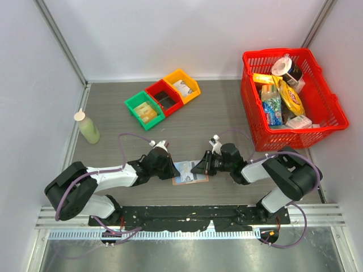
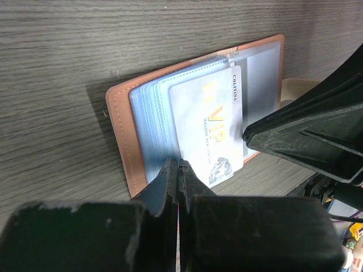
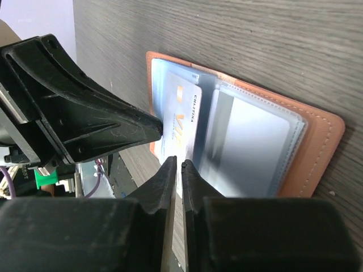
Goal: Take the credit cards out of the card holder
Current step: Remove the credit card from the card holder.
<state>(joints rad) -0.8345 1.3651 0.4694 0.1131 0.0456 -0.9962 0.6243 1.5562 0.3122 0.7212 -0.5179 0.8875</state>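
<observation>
The card holder (image 1: 190, 171) lies open on the table between my two grippers, tan leather (image 2: 121, 136) outside and pale blue-grey sleeves inside. A whitish credit card (image 2: 207, 124) with gold "VIP" lettering sticks partway out of a sleeve, past the holder's edge. My left gripper (image 2: 178, 164) is shut at the holder's pale sleeves. My right gripper (image 3: 180, 164) comes from the opposite side, and its jaws stand closed to a thin slit on the card's (image 3: 180, 116) protruding edge. Other cards are hidden in the sleeves.
A red basket (image 1: 329, 107) full of groceries stands at the back right. Green (image 1: 144, 110), red (image 1: 164, 97) and orange (image 1: 182, 85) bins sit in a row at the back centre. A pale green bottle (image 1: 88, 127) stands at the left, near the wall.
</observation>
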